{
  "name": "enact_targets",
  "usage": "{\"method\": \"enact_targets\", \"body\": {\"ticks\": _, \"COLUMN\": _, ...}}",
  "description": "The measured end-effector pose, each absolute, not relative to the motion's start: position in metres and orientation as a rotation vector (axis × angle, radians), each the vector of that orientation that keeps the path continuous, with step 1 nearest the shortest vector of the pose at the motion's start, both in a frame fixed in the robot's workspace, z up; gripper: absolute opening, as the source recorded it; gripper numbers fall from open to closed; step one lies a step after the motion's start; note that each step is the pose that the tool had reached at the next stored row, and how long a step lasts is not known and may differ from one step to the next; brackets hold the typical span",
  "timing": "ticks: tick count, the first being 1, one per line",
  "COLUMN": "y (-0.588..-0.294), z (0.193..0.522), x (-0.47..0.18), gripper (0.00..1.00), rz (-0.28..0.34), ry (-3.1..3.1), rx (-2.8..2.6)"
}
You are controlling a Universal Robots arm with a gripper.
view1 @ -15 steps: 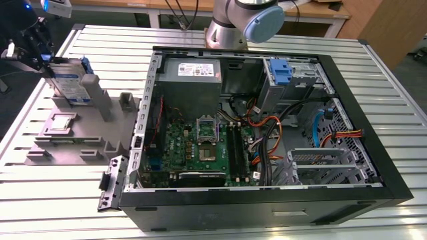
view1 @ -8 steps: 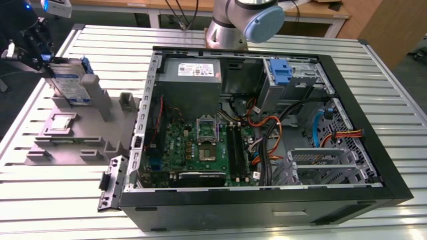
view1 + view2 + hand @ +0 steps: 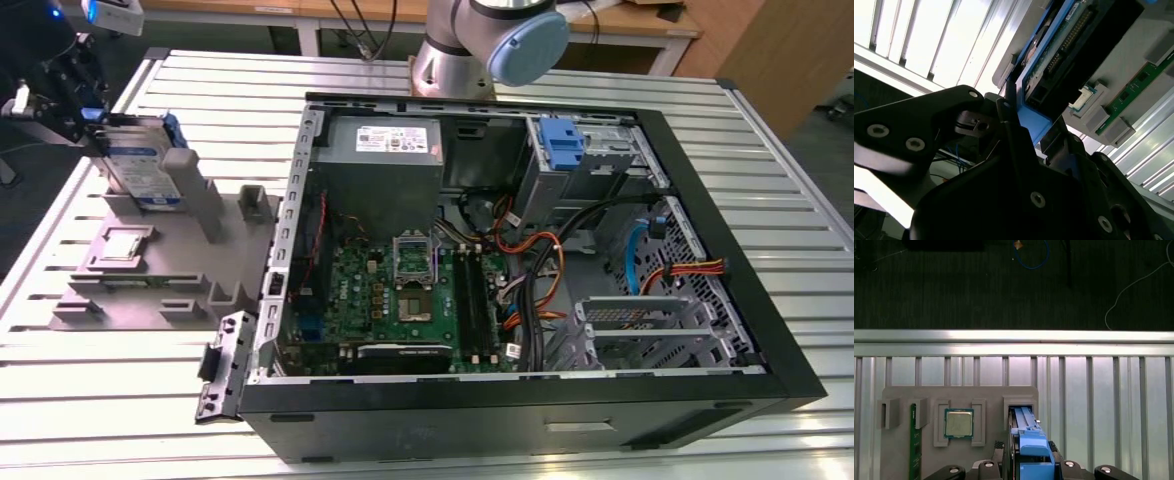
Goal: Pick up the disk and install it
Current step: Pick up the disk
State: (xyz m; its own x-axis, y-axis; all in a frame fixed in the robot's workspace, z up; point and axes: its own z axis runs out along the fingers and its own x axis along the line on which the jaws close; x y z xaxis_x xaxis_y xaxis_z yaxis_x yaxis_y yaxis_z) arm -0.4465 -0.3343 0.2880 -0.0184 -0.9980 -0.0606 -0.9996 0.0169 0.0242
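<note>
Now: disk upright in its stand, gripper at its upper edge

Plainly the disk (image 3: 140,165) stands on edge in a slot of the grey stand (image 3: 160,290), near the surface (image 3: 107,400) edge at the exterior view's left; the gripper (image 3: 91,125) sits over its upper end, astride the blue carrier (image 3: 1031,442) in both wrist views; whether it is pressed onto the carrier or merely around it, I cannot tell. Risk, as I judge it: a hold on thin plastic alone could let the disk tilt and bind in the slot, or knock the stand's post (image 3: 200,195) just beside it; a processor chip (image 3: 958,423) and a memory stick (image 3: 915,450) lie close by in neighbouring pockets. Room is open above the stand; toward the computer case (image 3: 507,420) its raised wall and loose cables (image 3: 534,260) crowd the way.
</note>
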Motion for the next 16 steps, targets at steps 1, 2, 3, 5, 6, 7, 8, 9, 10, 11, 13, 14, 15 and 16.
{"method": "enact_targets", "body": {"ticks": 1, "y": -0.3343, "z": 0.2880, "x": -0.4465, "gripper": 0.45, "rz": 0.093, "ry": 2.221, "rx": -2.182}}
{"method": "enact_targets", "body": {"ticks": 2, "y": -0.3343, "z": 0.2880, "x": -0.4465, "gripper": 0.45, "rz": 0.093, "ry": 2.221, "rx": -2.182}}
{"method": "enact_targets", "body": {"ticks": 3, "y": -0.3343, "z": 0.2880, "x": -0.4465, "gripper": 0.45, "rz": 0.093, "ry": 2.221, "rx": -2.182}}
{"method": "enact_targets", "body": {"ticks": 5, "y": -0.3343, "z": 0.2880, "x": -0.4465, "gripper": 0.45, "rz": 0.093, "ry": 2.221, "rx": -2.182}}
{"method": "enact_targets", "body": {"ticks": 6, "y": -0.3343, "z": 0.2880, "x": -0.4465, "gripper": 0.43, "rz": 0.093, "ry": 2.221, "rx": -2.182}}
{"method": "enact_targets", "body": {"ticks": 7, "y": -0.3343, "z": 0.2880, "x": -0.4465, "gripper": 0.43, "rz": 0.093, "ry": 2.221, "rx": -2.182}}
{"method": "enact_targets", "body": {"ticks": 8, "y": -0.3343, "z": 0.2880, "x": -0.4465, "gripper": 0.37, "rz": 0.093, "ry": 2.221, "rx": -2.182}}
{"method": "enact_targets", "body": {"ticks": 9, "y": -0.3343, "z": 0.2880, "x": -0.4465, "gripper": 0.37, "rz": 0.093, "ry": 2.221, "rx": -2.182}}
{"method": "enact_targets", "body": {"ticks": 10, "y": -0.3343, "z": 0.2880, "x": -0.4465, "gripper": 0.37, "rz": 0.093, "ry": 2.221, "rx": -2.182}}
{"method": "enact_targets", "body": {"ticks": 11, "y": -0.3343, "z": 0.2880, "x": -0.4465, "gripper": 0.37, "rz": 0.093, "ry": 2.221, "rx": -2.182}}
{"method": "enact_targets", "body": {"ticks": 13, "y": -0.3343, "z": 0.2879, "x": -0.4465, "gripper": 0.37, "rz": 0.093, "ry": 2.221, "rx": -2.182}}
{"method": "enact_targets", "body": {"ticks": 14, "y": -0.3343, "z": 0.2879, "x": -0.4465, "gripper": 0.37, "rz": 0.093, "ry": 2.221, "rx": -2.182}}
{"method": "enact_targets", "body": {"ticks": 15, "y": -0.3343, "z": 0.2879, "x": -0.4465, "gripper": 0.37, "rz": 0.093, "ry": 2.221, "rx": -2.182}}
{"method": "enact_targets", "body": {"ticks": 16, "y": -0.3343, "z": 0.2879, "x": -0.4465, "gripper": 0.37, "rz": 0.093, "ry": 2.221, "rx": -2.182}}
